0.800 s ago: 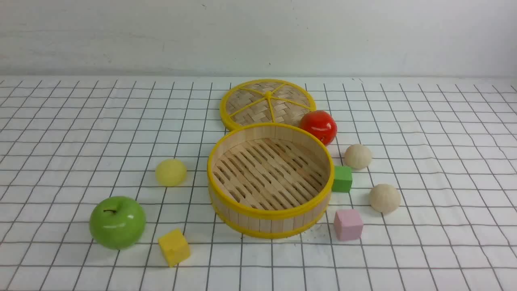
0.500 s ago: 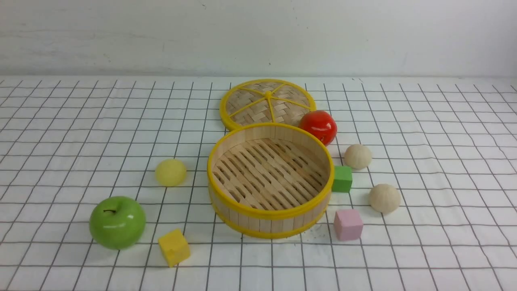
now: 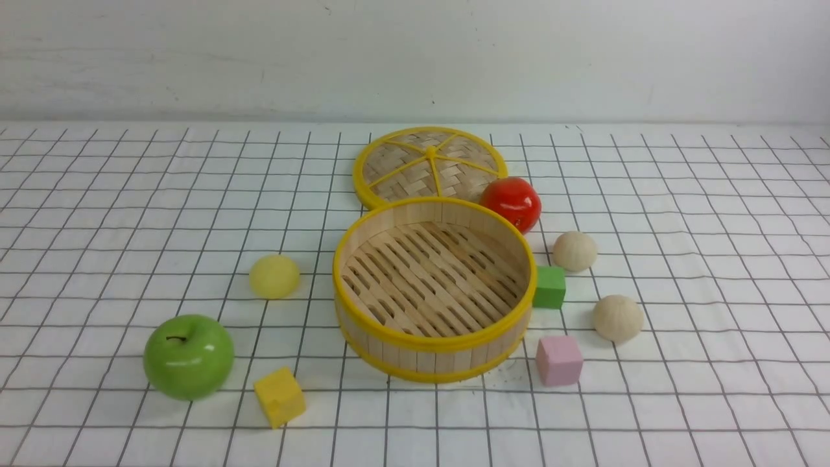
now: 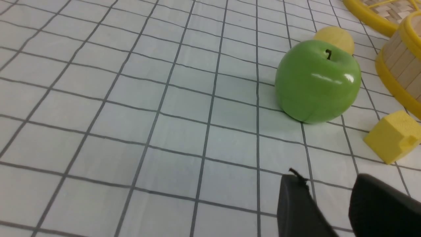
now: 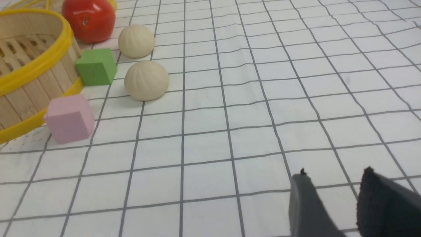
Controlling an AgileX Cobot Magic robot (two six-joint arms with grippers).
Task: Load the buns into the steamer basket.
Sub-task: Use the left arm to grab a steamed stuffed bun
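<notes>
Only the wrist views show the left fingers and right fingers, each pair parted and empty. The steamer basket stands midway across the table, with the yellow bun on its left and the farther beige bun and nearer beige bun on its right. There is open room toward both side edges.

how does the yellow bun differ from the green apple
The yellow bun is matte pale yellow; the green apple is glossy green. The bun is smaller than the apple. The apple has a stem; the bun has none. Both are round and sit left of the basket.
</notes>
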